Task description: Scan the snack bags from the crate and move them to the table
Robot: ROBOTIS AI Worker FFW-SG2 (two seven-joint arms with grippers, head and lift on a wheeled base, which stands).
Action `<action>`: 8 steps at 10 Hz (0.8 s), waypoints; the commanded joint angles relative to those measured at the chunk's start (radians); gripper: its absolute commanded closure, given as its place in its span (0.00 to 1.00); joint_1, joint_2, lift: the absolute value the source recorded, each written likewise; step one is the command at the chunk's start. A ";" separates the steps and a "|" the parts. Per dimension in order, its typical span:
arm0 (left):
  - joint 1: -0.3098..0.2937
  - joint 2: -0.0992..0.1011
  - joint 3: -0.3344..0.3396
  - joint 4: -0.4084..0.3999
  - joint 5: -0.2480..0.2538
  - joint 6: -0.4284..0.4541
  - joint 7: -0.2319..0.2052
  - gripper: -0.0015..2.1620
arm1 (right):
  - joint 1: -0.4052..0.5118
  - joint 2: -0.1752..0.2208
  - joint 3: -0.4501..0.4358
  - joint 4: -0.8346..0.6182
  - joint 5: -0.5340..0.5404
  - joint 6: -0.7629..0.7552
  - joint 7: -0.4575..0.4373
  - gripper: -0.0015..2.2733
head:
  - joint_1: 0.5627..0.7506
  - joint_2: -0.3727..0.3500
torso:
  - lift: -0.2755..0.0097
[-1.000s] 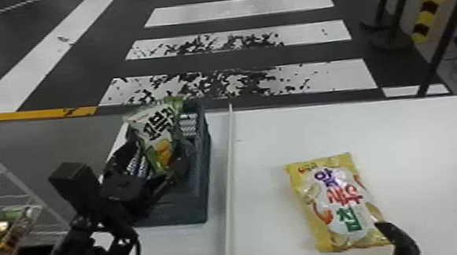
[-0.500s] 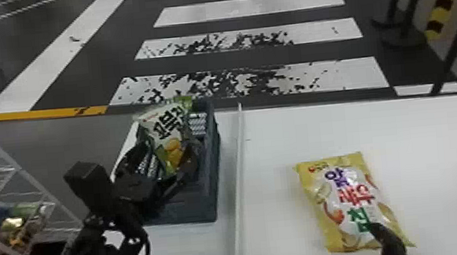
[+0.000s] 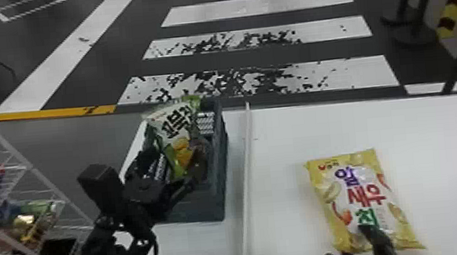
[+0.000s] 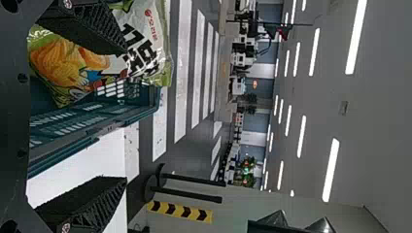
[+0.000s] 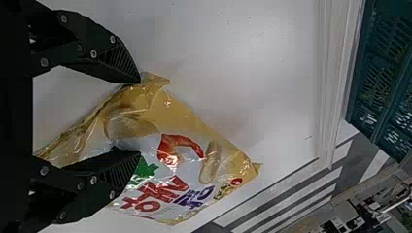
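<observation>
Yellow snack bag (image 3: 363,188) and green-and-white snack bag (image 3: 171,118) sit apart beneath a strip-lit ceiling (image 4: 379,97) captured by the left wrist view. In the head view, the white bench (image 3: 280,144) spans the foreground, a pale strip (image 3: 247,175) running across it. Left of the strip stands the dark crate (image 3: 207,212), the green-and-white bag propped inside; the left tool (image 3: 174,145) reaches there, fingers spread. Right of it, the yellow bag lies on the bench at the right tool (image 3: 348,245), whose parted fingers the right wrist view details.
</observation>
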 commanded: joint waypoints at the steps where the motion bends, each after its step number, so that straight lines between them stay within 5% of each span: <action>1: -0.010 -0.002 -0.002 0.016 0.004 0.000 -0.007 0.03 | 0.008 -0.003 -0.001 0.001 0.009 -0.011 -0.029 0.99 | 0.70 0.77 | 0.63; 5: -0.015 -0.007 -0.004 0.032 0.007 0.000 -0.014 0.03 | 0.041 -0.012 -0.025 -0.012 -0.002 -0.115 -0.104 0.99 | 0.70 0.76 | 0.63; 8: -0.013 -0.009 -0.004 0.038 0.007 0.000 -0.014 0.03 | 0.119 -0.014 -0.219 -0.158 -0.266 -0.201 -0.055 0.99 | 0.70 0.77 | 0.63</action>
